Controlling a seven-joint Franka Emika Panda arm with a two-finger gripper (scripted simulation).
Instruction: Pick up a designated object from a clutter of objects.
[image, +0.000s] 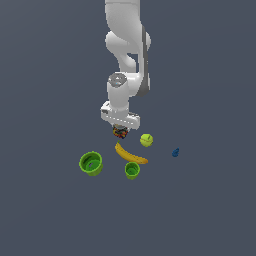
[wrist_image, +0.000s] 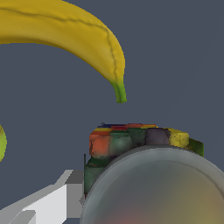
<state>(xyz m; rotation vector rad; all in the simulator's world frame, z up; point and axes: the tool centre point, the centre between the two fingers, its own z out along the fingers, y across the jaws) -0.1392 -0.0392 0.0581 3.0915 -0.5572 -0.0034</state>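
The designated object (image: 120, 132) is a small dark box with red, yellow and blue sides, and it sits directly under my gripper (image: 120, 130). In the wrist view the designated object (wrist_image: 131, 140) fills the near field, with its grey rounded top (wrist_image: 162, 188) closest to the camera. One pale finger (wrist_image: 65, 192) lies flush against its side. The other finger is hidden behind the grey top. The gripper looks shut on it. The rest of the clutter of objects lies just beyond.
A yellow banana (image: 131, 155) lies close by, its green stem tip (wrist_image: 120, 92) pointing at the box. A yellow-green ball (image: 146, 140) sits on the exterior view's right. Two green cups (image: 91, 163) (image: 132, 170) and a tiny blue piece (image: 175, 152) stand farther off.
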